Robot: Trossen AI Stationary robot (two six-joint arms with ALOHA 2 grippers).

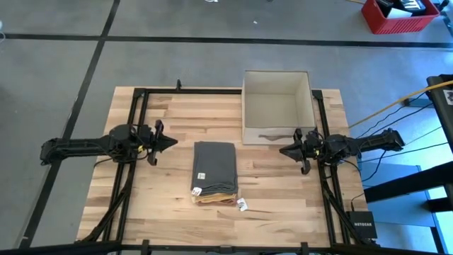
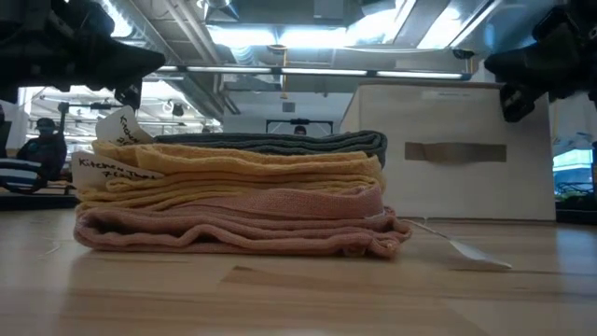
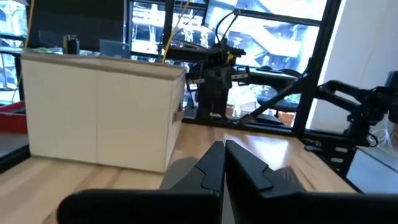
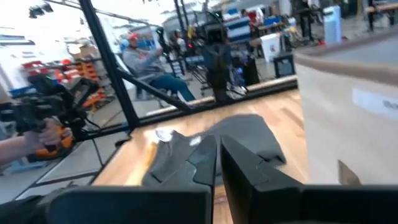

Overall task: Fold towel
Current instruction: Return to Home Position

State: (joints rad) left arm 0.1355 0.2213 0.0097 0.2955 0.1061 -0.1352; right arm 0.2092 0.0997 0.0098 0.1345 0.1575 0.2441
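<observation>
A stack of folded towels point(image 1: 214, 173) lies flat on the wooden table's middle. A dark grey towel point(image 2: 308, 142) is on top, a yellow one point(image 2: 233, 177) under it and a pink one point(image 2: 233, 224) at the bottom, with white tags point(image 2: 117, 131) at one end. My left gripper point(image 1: 173, 142) hovers shut and level, left of the stack, apart from it. My right gripper point(image 1: 283, 150) hovers shut, right of the stack and beside the box. In the wrist views both pairs of fingers, left point(image 3: 224, 152) and right point(image 4: 217, 149), hold nothing.
An open beige fabric box point(image 1: 277, 106) stands at the table's far right, close to my right gripper. A loose tag point(image 1: 241, 205) lies by the stack's near end. Black frame rails point(image 1: 134, 127) run along the table's left, right and far sides. A seated person point(image 4: 149, 65) shows beyond the table.
</observation>
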